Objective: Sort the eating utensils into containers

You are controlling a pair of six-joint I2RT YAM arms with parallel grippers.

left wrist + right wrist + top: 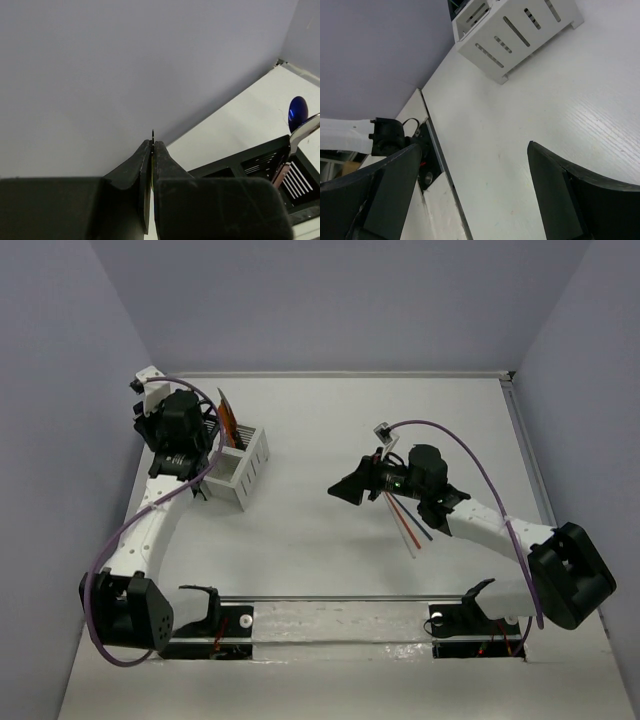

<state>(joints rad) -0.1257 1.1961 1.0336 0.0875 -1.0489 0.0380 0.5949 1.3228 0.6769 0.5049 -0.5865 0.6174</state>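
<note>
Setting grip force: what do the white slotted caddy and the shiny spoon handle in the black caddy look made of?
The white slotted caddy looks like matte moulded plastic: flat, even colour, clean-cut slots. The shiny spoon handle looks like polished metal, with mirror-like highlights, though chromed plastic can't be excluded.

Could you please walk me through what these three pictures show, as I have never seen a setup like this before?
Two robot arms are bolted at the near edge of a white table. The overhead picture looks down from behind them; the other two come from cameras on each wrist.

The left claw is shut by the black container, pinching something thin that I cannot identify. A blue spoon and a silver utensil already stand in that container.

The white container sits joined beside it.

The right claw is open and empty above the table. A few thin sticks lie on the table beneath that arm, waiting to be sorted.
</note>
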